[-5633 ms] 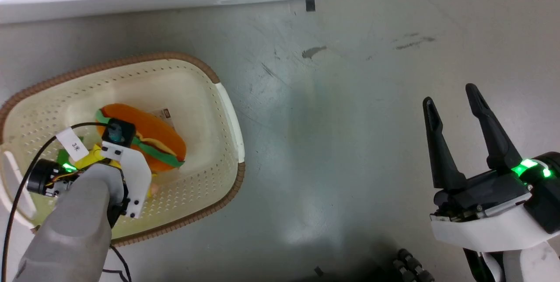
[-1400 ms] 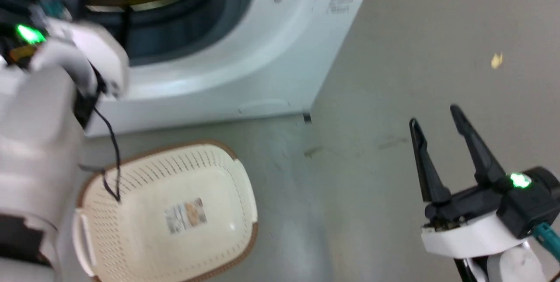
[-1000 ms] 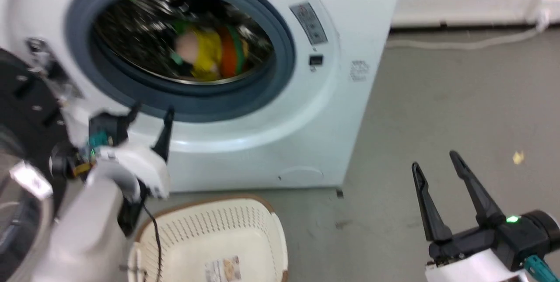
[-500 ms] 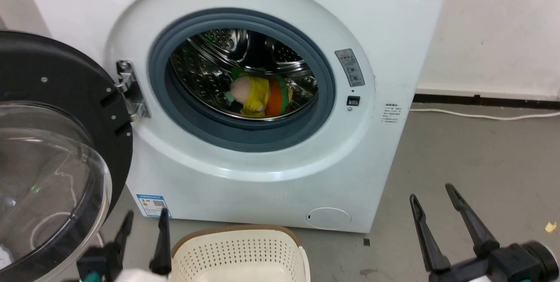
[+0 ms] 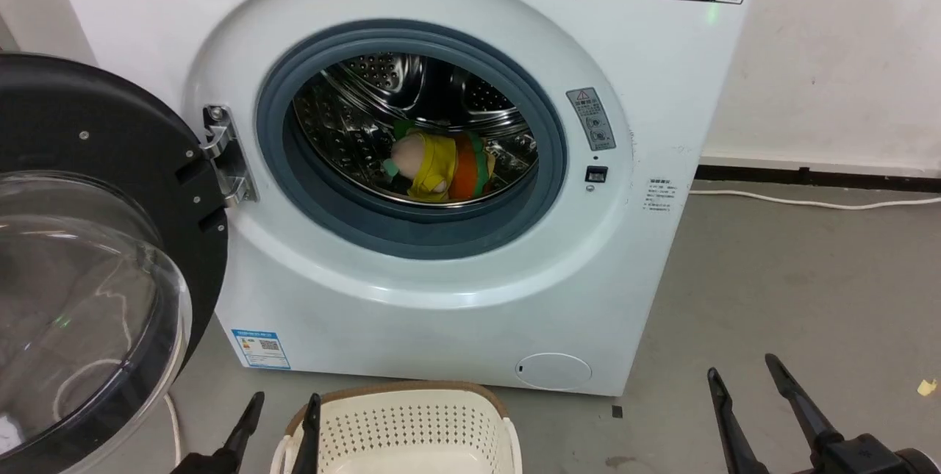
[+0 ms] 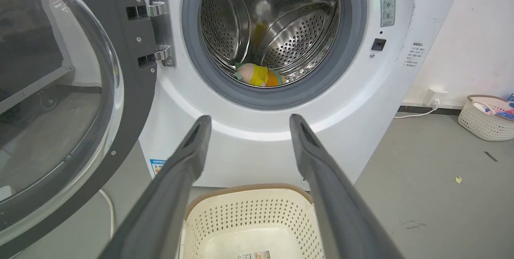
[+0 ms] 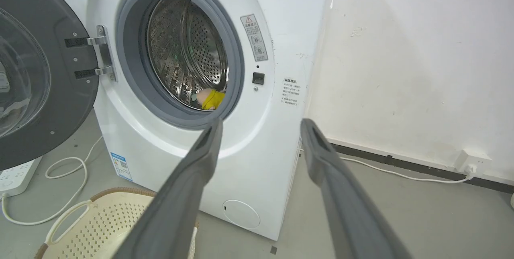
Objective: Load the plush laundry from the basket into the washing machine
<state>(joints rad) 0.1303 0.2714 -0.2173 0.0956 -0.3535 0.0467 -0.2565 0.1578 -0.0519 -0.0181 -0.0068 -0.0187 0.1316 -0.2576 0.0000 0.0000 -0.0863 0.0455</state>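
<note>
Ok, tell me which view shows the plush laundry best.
The head view: the plush laundry lies whole in the drum, peach, yellow, orange and green clear. The left wrist view shows it smaller; in the right wrist view the grey ring hides its orange end.

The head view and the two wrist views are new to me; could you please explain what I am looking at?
This is a wheeled robot with two arms, each ending in a two-fingered claw. The head view looks forward from its head; each wrist view looks along one claw's fingers. Ahead stands a white washing machine with its door swung open. The plush laundry, a burger-like toy, lies inside the drum. A cream basket sits on the floor before the machine; the part that shows holds nothing. The left claw and the right claw are both open and hold nothing.
</note>
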